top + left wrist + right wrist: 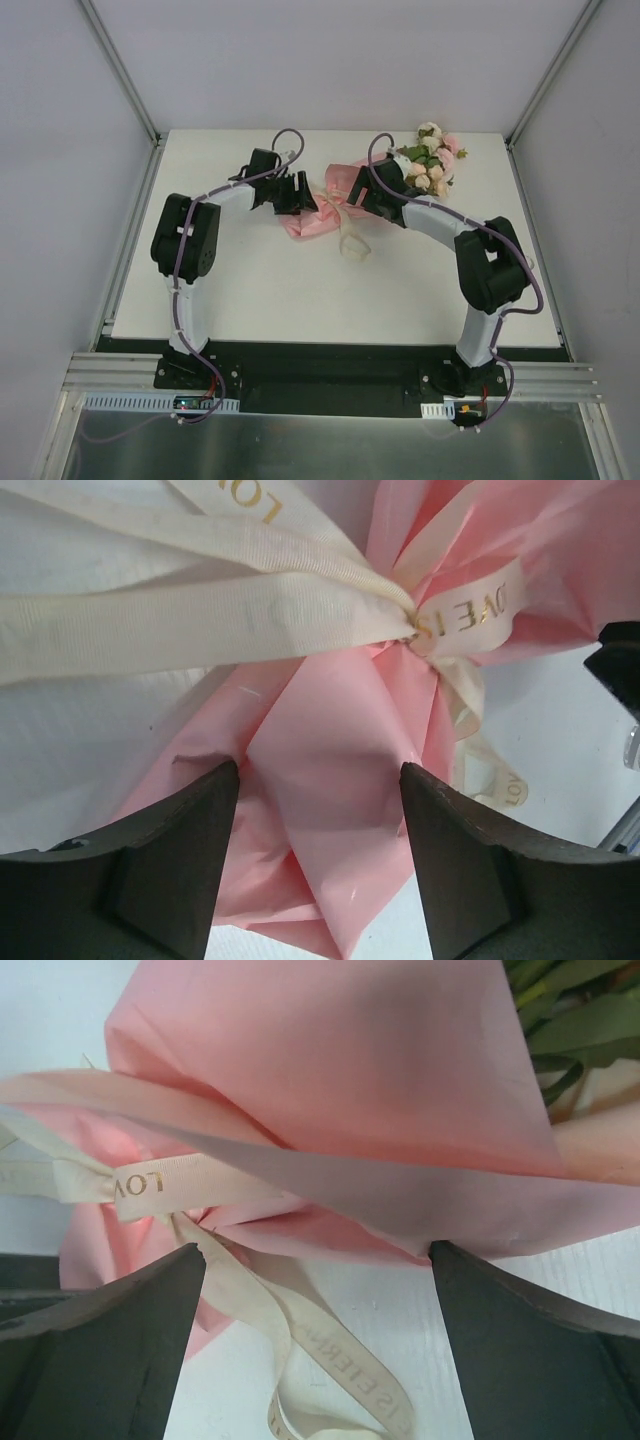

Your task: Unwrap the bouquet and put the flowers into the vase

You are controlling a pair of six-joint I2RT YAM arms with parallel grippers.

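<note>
One bouquet (338, 184) lies under left gripper (320, 780) and right gripper (318, 1260).

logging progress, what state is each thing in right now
bouquet: wrapped, lying on its side
ribbon: tied round the paper
flowers: wrapped, heads poking out
left claw: open, astride the bouquet's stem end
right claw: open, astride the bouquet by the ribbon

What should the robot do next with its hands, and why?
Probably close the left gripper on the pink paper tail between its open jaws. The cream ribbon is still knotted round the bouquet, so pinning the wrap should let the open right gripper pull the ribbon loose.
</note>
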